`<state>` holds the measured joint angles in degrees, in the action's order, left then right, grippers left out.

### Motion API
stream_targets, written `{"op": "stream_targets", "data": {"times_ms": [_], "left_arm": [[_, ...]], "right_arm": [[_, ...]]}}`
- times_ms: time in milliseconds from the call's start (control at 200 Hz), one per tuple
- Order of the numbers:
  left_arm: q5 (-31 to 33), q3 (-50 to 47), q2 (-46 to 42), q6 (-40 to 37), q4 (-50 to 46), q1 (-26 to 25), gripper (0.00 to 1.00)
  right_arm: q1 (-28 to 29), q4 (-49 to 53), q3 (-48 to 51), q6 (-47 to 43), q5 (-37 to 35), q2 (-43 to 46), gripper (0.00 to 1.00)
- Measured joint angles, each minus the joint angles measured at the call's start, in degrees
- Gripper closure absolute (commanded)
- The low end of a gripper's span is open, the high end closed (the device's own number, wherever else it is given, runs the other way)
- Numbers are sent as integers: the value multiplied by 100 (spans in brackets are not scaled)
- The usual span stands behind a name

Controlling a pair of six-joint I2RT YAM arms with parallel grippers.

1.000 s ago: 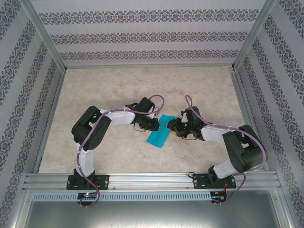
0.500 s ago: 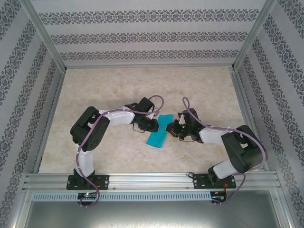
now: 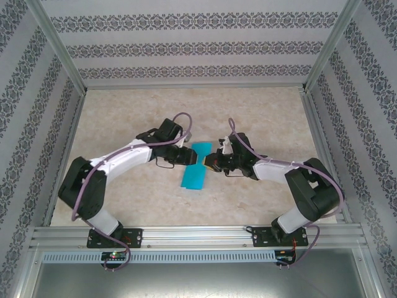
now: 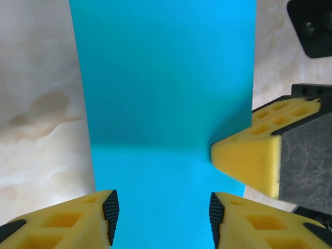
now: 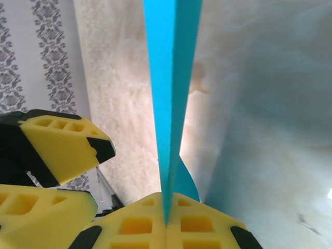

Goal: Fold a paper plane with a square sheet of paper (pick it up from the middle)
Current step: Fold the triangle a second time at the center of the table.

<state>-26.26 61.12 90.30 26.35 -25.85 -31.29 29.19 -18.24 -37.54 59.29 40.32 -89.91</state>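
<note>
Teal sheet of paper (image 3: pixel 193 176) looks folded narrow, matte, unmarked.

text: none legible | brands, labels: none | numbers, signs: none | paper (image 4: pixel 166 104): plain teal, unmarked | walls (image 3: pixel 186 43): repeated ornament bands, no letters | counter (image 3: pixel 260 112): marbled, unprinted | arms (image 3: pixel 124 158): markings too small to read

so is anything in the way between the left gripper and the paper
Nothing visible does. The folded teal paper sits directly ahead of the open left gripper, unobstructed. The right gripper is shut on the paper's edge, off to one side.
</note>
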Motion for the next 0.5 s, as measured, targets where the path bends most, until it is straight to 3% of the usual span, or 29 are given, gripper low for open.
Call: {"op": "stream_targets", "data": {"times_ms": [255, 500], "left_arm": [[48, -986, -1167, 498, -44, 238, 36], [-223, -1818, -1510, 1080, 236, 243, 34]], "right_arm": [[70, -640, -354, 295, 380, -645, 100], [70, -962, -354, 520, 442, -824, 100]]}}
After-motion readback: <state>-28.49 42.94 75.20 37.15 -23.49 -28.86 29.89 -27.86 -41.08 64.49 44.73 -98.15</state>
